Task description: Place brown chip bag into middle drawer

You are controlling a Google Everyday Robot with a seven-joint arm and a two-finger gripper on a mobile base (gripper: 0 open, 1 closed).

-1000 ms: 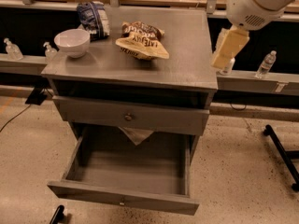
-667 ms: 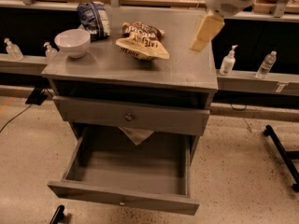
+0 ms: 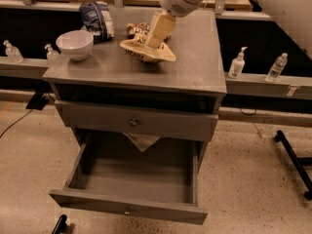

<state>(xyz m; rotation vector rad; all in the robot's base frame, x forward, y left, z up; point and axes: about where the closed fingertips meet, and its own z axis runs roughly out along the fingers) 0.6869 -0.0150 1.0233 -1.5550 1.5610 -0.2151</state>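
The gripper (image 3: pixel 156 43) hangs over the back half of the grey cabinet top (image 3: pixel 190 65), coming down from the white arm at the upper edge of the view. Its cream-coloured tip is right above the brown chip bag (image 3: pixel 141 53) and overlaps it in this view; whether it touches the bag, I cannot tell. I also cannot tell whether the gripper is spread or pressed together.

The brown chip bag lies flat on the cabinet top, near the middle and a little toward the back, with its tan end turned to the front. To its left stands a white bowl (image 3: pixel 74 44), upright, near the left edge. Behind the bowl stands a blue-and-white bag (image 3: pixel 97 19), just beside the chip bag.

Under the top, the upper drawer (image 3: pixel 97 118) is closed, and a small knob (image 3: pixel 132 123) sits in the centre of its front. Below it the middle drawer (image 3: pixel 87 199) is pulled far out, and its grey box is open to the view. A pale crumpled thing (image 3: pixel 142 141) hangs down under the upper drawer at the back of this opening.

On the ledge to the right of the cabinet stand a pump bottle (image 3: pixel 237 63) and a clear water bottle (image 3: pixel 277 67), a little apart from each other.
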